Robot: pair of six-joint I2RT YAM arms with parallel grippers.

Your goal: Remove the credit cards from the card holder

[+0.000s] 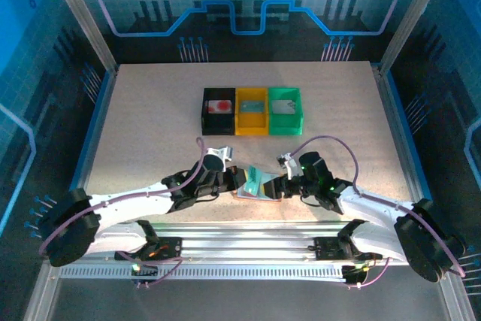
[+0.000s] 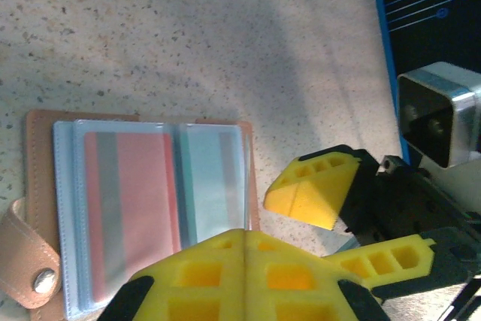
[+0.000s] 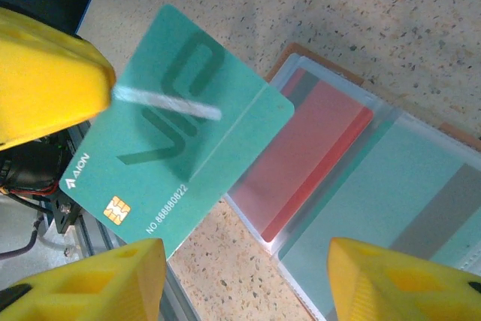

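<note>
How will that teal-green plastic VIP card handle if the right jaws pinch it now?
The teal-green plastic VIP card looks flat and unbent, so probably stiff. Its glare streak suggests a glossy, slippery face. It looks thin, so likely light, and may skate over the clear sleeves of the salmon-pink wallet.

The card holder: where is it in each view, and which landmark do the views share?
Top external: card holder low centre on the table.
Left wrist: card holder lower left, open.
Right wrist: card holder right half, open.
Shared landmark: the red card in its clear sleeve, both wrist views.
</note>
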